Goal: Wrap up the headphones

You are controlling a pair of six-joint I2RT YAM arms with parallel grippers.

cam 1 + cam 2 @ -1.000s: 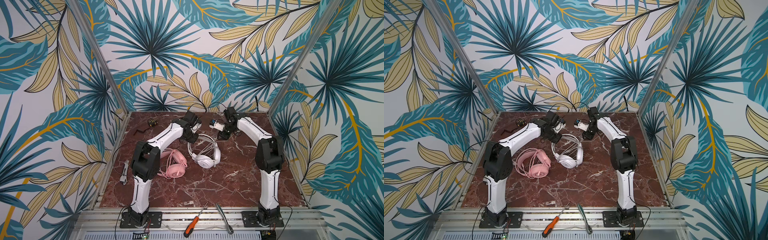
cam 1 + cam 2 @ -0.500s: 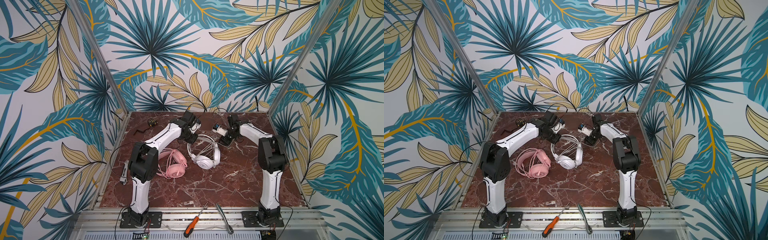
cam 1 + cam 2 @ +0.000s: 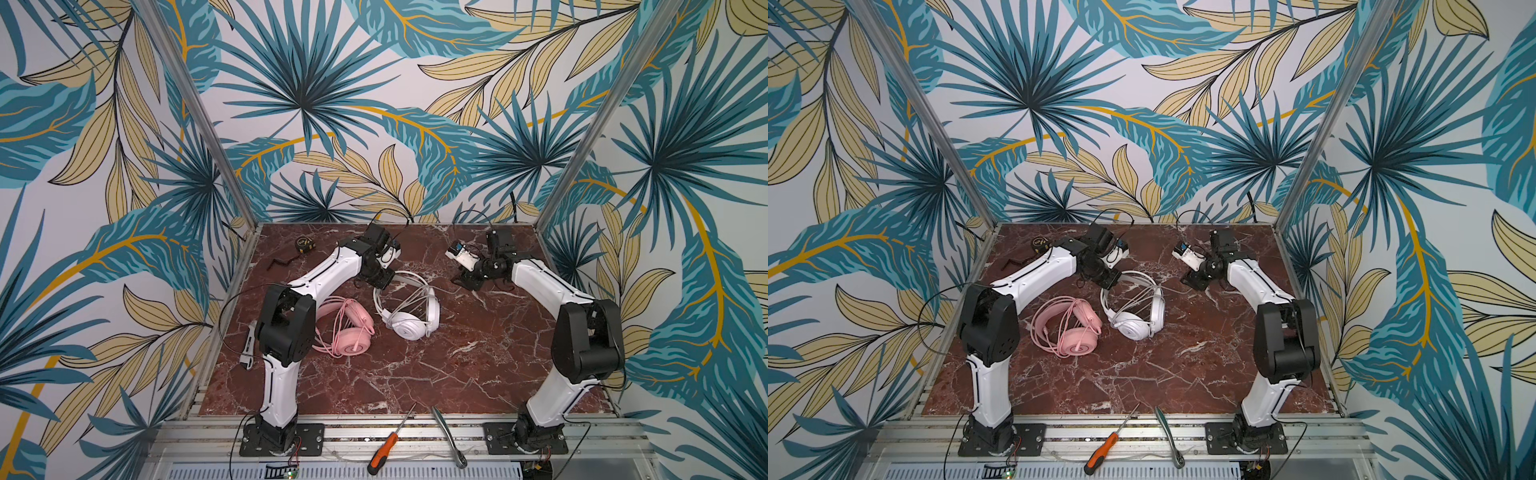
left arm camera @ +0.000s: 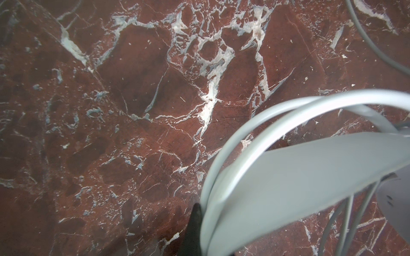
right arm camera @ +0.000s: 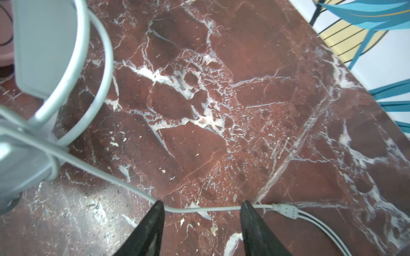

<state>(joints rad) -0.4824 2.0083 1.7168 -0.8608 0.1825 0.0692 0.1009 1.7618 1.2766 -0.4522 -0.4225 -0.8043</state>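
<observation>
The white headphones lie mid-table, cable looped over the band. Left of them lie the pink headphones, cable wound round them. My left gripper is shut on the white headband; only one black finger shows, pressed against the band's wire edge. My right gripper stands open, low over the table. The white cable lies on the marble across the gap between its fingertips, its splitter just beyond one finger.
A tape measure and a black bent tool lie at the back left. A grey tool rests on the table near its left edge. An orange-handled screwdriver and a ratchet lie on the front rail.
My right gripper has opened wider and moved right and down toward the table, over the white cable. The left arm and both headphones have stayed in place.
</observation>
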